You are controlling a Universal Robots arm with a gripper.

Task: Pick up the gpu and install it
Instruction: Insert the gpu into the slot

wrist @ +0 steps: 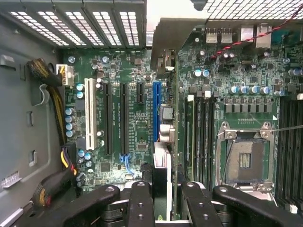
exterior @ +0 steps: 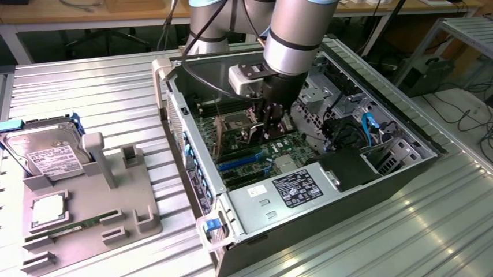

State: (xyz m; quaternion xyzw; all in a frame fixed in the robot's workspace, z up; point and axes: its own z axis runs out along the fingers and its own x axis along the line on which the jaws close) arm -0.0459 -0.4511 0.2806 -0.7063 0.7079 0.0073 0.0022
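Note:
In the wrist view the gpu (wrist: 162,163) is seen edge-on, a thin card with its pale metal bracket (wrist: 163,42) at the end towards the case's rear wall. My gripper (wrist: 166,188) is shut on it, with dark fingers (wrist: 142,203) on either side of the card. The card stands upright over the green motherboard (wrist: 128,71), right beside the blue expansion slot (wrist: 156,111). Whether it is seated in a slot I cannot tell. In the exterior view my gripper (exterior: 271,130) reaches straight down into the open computer case (exterior: 231,213).
A grey holder tray (exterior: 115,225) at the exterior view's left carries a hard drive (exterior: 48,153), a CPU (exterior: 48,210) and a RAM stick (exterior: 73,231). Inside the case are the power supply (exterior: 297,187), blue cables (exterior: 370,130), a cable bundle (wrist: 52,94) and the CPU socket (wrist: 246,158).

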